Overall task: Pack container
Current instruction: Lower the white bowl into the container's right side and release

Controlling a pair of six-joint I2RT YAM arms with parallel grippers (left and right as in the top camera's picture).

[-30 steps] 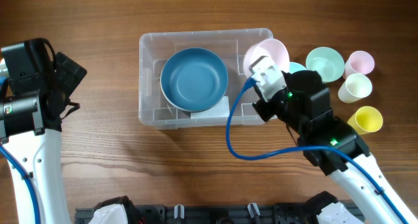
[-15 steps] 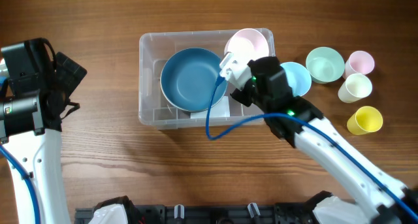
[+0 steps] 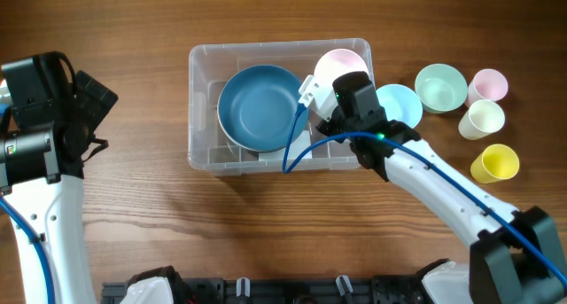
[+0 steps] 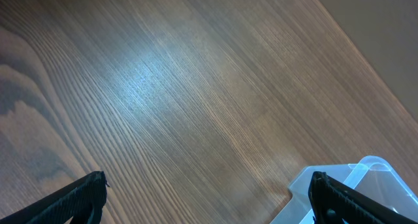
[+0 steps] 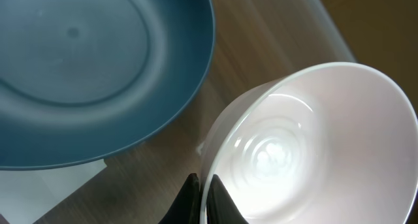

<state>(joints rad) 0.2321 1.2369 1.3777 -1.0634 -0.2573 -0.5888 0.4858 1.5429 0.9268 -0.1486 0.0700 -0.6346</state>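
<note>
Pink bowl (image 3: 341, 65) is gripped by its rim in the closed right claw (image 5: 200, 199); it is held over the right end of the container (image 3: 204, 69), just beside the blue bowl (image 3: 257, 105).

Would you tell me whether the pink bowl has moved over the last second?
Yes: the pink bowl has shifted left, from over the container's right wall to inside it.

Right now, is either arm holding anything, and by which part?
The right gripper is shut on the pink bowl, pinching its rim with one finger inside and one outside. The left gripper is open and holds nothing.
</note>
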